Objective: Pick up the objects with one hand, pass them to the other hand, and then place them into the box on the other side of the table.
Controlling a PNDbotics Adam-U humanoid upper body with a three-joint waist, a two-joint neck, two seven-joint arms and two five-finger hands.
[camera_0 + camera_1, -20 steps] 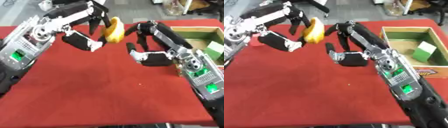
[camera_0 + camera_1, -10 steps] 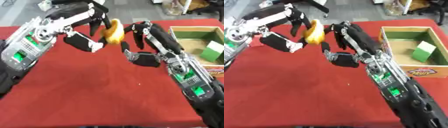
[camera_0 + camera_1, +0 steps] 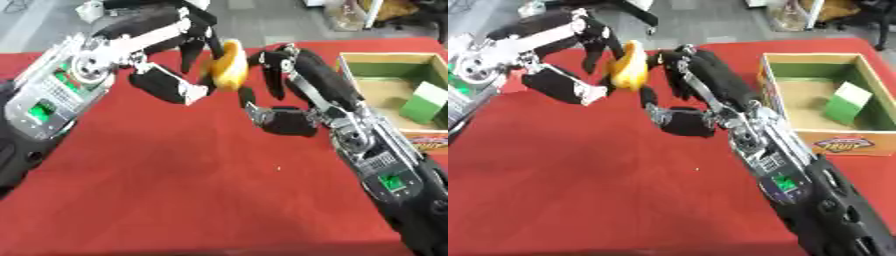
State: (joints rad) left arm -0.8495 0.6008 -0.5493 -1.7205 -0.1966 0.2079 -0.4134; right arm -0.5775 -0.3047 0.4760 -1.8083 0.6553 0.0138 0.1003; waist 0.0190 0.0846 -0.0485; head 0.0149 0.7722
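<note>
Left eye view: left robot hand (image 3: 175, 75) clamps round yellow object (above red table (image 3: 175, 175)); right robot hand (image 3: 284, 95) spread apart beside it.

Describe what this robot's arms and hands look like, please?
Both arms are bulky silver metal with round joints and black casing, each forearm carrying a small green lit panel. The left hand and right hand have black padded palms and slim black fingers with silver links.

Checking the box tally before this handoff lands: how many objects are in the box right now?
1. A green block leans against the right inner wall of the box. The yellow object is still up in the left hand, next to the right hand. Nothing else shows on the box floor.
</note>
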